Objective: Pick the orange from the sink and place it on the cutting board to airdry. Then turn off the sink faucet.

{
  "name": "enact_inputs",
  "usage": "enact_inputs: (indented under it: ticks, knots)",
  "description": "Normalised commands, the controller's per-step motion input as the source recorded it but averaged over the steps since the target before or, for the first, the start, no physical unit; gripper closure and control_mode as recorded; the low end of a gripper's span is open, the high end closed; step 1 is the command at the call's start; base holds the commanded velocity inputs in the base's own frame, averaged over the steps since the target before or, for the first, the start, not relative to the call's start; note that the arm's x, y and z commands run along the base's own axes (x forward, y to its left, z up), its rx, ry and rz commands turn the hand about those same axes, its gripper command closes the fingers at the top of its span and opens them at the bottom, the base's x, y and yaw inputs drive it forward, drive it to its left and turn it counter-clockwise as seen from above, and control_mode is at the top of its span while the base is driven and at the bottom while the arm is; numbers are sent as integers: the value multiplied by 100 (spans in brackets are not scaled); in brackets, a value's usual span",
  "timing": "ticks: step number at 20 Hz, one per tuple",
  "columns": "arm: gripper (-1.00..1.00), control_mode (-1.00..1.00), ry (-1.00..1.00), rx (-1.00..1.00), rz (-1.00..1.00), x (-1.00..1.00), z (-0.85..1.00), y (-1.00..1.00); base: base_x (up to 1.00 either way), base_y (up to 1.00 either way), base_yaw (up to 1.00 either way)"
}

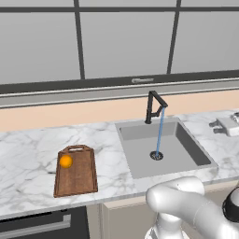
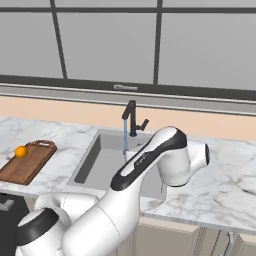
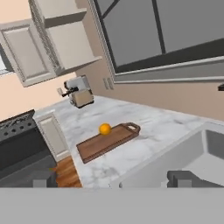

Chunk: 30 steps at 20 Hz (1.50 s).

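The orange (image 1: pixel 66 161) (image 2: pixel 21 151) (image 3: pixel 105 129) rests on the dark brown cutting board (image 1: pixel 77 179) (image 2: pixel 25 167) (image 3: pixel 103 144), near its handle end, on the counter left of the sink (image 1: pixel 140 156) (image 2: pixel 92 162) (image 3: pixel 194 148). Behind the basin stands the black sink faucet (image 1: pixel 151 106) (image 2: pixel 131 118), and a blue water stream (image 1: pixel 160 130) (image 2: pixel 125 137) runs from its spout to the drain (image 1: pixel 157 155). In the hand view my gripper (image 3: pixel 113 179) is open, its fingertips (image 3: pixel 186 177) wide apart with nothing between them, hovering near the sink's right side and looking toward the board.
My gripper hovers above the marble counter right of the sink. In the hand view a toaster (image 3: pixel 78 94) stands beyond the board, with a stove (image 3: pixel 19 140) and wall cabinets (image 3: pixel 48 39) to the left. A window spans the back wall.
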Motion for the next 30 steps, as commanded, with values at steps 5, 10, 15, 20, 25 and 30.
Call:
enact_inputs:
  ticks: [5,10,15,20,25,30]
  knots:
    - [-100,-100,-1,24,4,15,0,0,0,0,0]
    - [-100,-100,-11,13,5,18,0,10,0,0,0]
    - [-100,-100,-18,1,2,19,1,16,0,0,0]
    - [-100,-100,-18,-1,0,25,0,14,0,0,0]
    - [-100,-100,-11,-5,-1,32,0,0,0,0,0]
    - [-100,-100,-5,-6,-3,52,-2,0,0,0,0]
